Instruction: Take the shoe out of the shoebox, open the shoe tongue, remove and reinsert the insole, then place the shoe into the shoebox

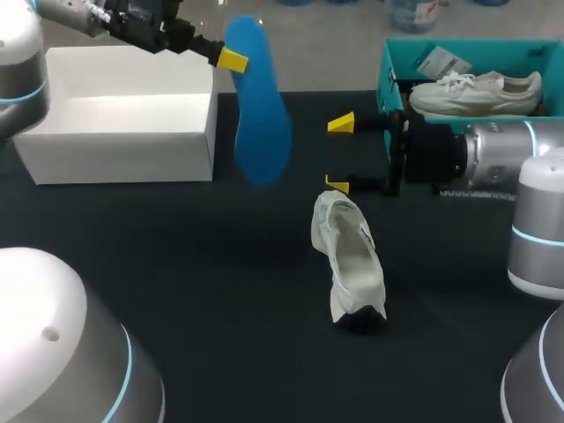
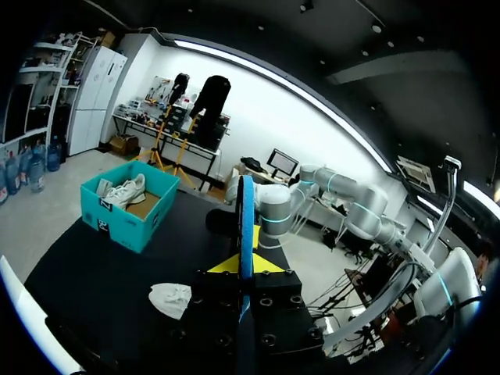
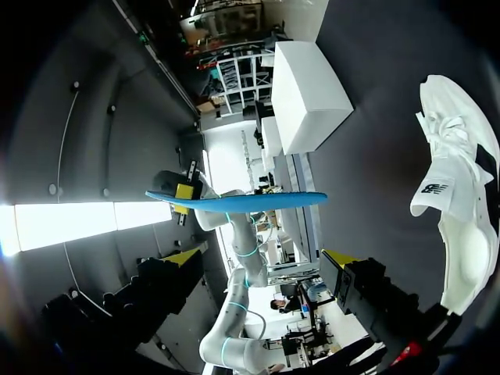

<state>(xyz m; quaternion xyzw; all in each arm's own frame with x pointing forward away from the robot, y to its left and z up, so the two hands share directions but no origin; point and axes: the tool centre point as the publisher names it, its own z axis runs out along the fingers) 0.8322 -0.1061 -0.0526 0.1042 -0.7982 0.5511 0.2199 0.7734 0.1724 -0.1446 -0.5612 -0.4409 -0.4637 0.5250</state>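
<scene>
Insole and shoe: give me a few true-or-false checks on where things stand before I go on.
1. The left gripper is shut on the blue insole, held in the air. True.
2. The right gripper grips the shoe. False: it is open and empty; the shoe lies beside it.
3. The shoe is inside the white shoebox. False: it lies on the table, outside the box.
4. The teal box holds another white shoe. True.
</scene>
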